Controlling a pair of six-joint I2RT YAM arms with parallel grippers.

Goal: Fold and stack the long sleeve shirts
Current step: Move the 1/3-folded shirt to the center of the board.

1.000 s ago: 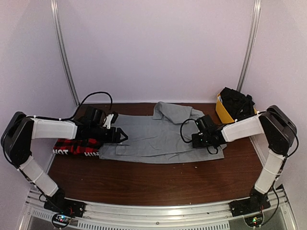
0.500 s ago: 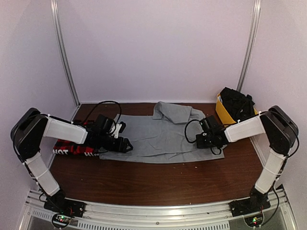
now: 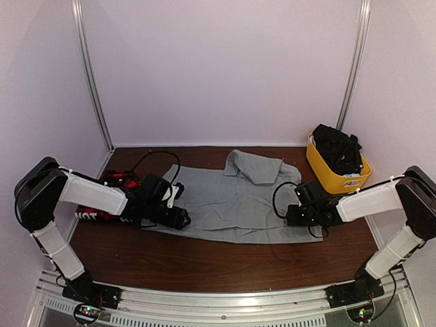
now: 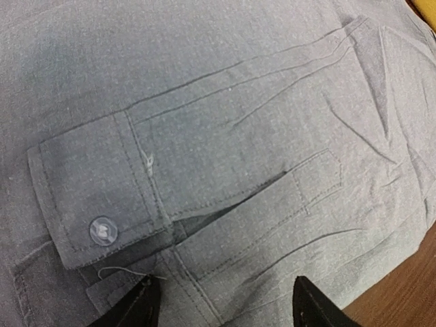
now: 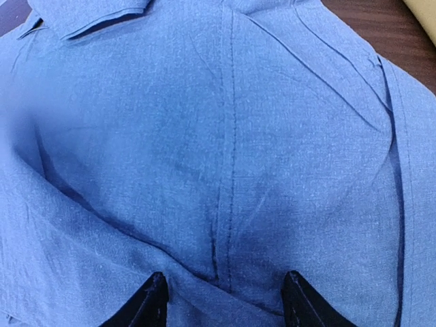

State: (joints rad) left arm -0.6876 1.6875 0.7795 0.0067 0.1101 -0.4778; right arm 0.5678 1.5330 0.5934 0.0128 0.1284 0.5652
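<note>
2 shirts lie on the table (image 3: 225, 262), and we judge the job roughly half done at best. At far left the plaid shirt (image 3: 88, 214) sits as a compact bundle with its white lettering toward the near edge. The left arm crosses over it, so we cannot tell how neatly it is folded.

Just beside it the left gripper (image 3: 178, 218) rests low on the near-left corner of the grey shirt (image 3: 231, 204). In the left wrist view its jaws are spread, with cloth lying between the fingertips (image 4: 144, 303) rather than nipped. A buttoned cuff (image 4: 95, 204) lies across the body of the shirt, so 1 sleeve at least looks folded in.

The grey shirt itself is a long flat panel across the middle of the table, collar toward the far side. It is not yet folded down to size and not on the plaid one. Those steps remain, then the stacking.

Toward the right end of the shirt the right gripper (image 3: 294, 214) is down on the cloth too, jaws likewise spread, with a seam running up between them. Further right stands the yellow bin (image 3: 320, 167), holding dark cloth.

Against the frames from 1 second and half a second back, both grippers have come toward the near edge. The grey shirt has slid with them — its near hem sits closer to us and slightly rightward. The right arm has swung outward and lower, leaving the bin in fuller view.
</note>
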